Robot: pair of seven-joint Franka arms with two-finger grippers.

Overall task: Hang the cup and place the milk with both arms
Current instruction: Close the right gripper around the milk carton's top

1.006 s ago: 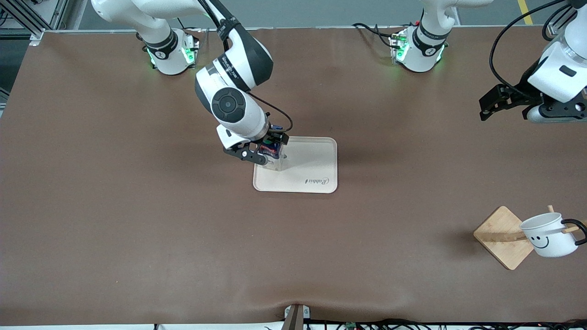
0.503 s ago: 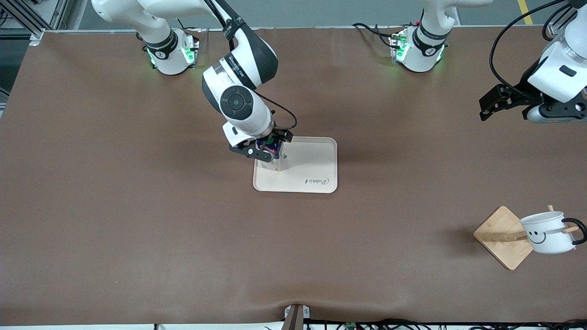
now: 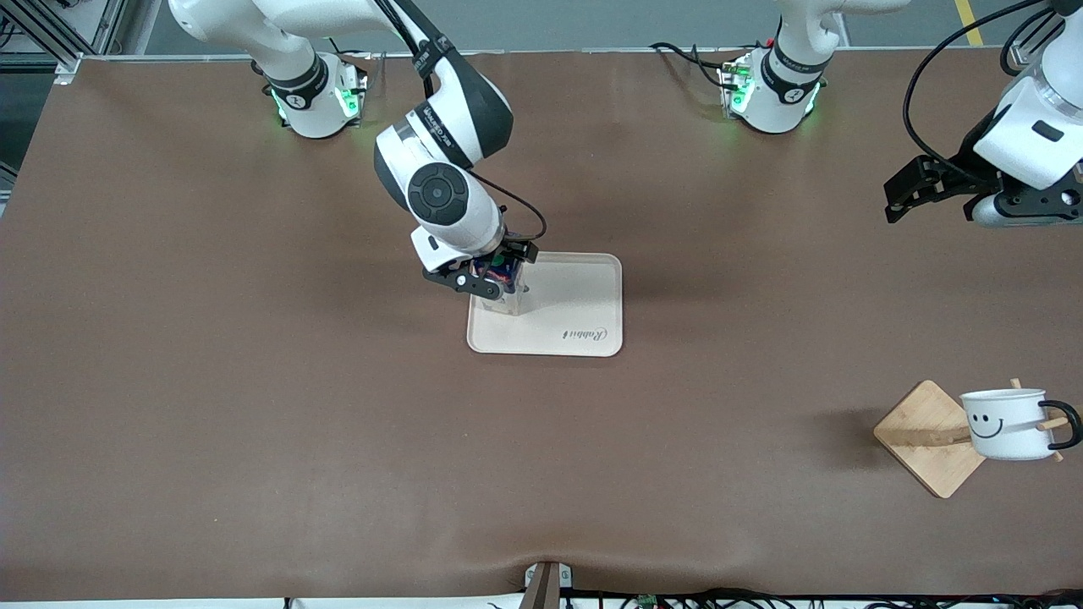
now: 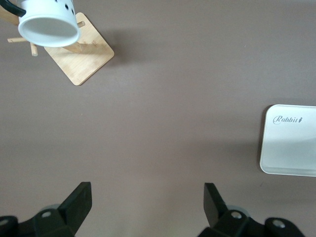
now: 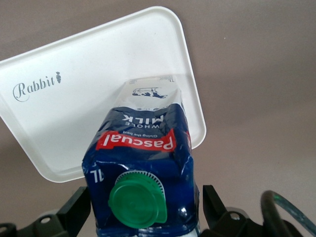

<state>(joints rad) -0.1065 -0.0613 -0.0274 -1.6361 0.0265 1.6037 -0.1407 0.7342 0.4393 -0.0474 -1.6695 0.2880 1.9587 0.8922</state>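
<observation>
- The milk (image 5: 143, 168) stood upright on the white tray (image 3: 575, 296), at the tray's end toward the right arm's side of the worktop (image 3: 254, 406), with the right gripper (image 3: 489, 275) around its upper part.
- In the right wrist view the carton sat between the two black fingers (image 5: 74, 207), its green cap (image 5: 137, 198) closest to the camera, the red "Pascual" band below it and the white lower part resting on the tray (image 5: 74, 108).
- The right gripper's fingers flanked the carton's sides; a narrow gap showed at each side — the grip looked loosened, not clamped.
- The tray carried a "Rabbit" mark on the bare part beside the carton.
- The cup (image 3: 1007, 423) hung by its black handle (image 3: 1064, 423) on a peg of the wooden rack (image 3: 926, 436), far from the right gripper, at the left arm's end of the worktop and near the front camera.
- Its smiley face pointed toward the front camera; its mouth faced sideways, over the rack's square base.
- The left gripper (image 3: 909, 190) waited in the air over the left arm's end of the worktop — well apart from the cup, holding nothing.
- In the left wrist view its fingers (image 4: 79, 200) stood wide, with bare worktop (image 4: 163, 123) between them, and the cup (image 4: 49, 24) and rack (image 4: 79, 54) showed farther off.
</observation>
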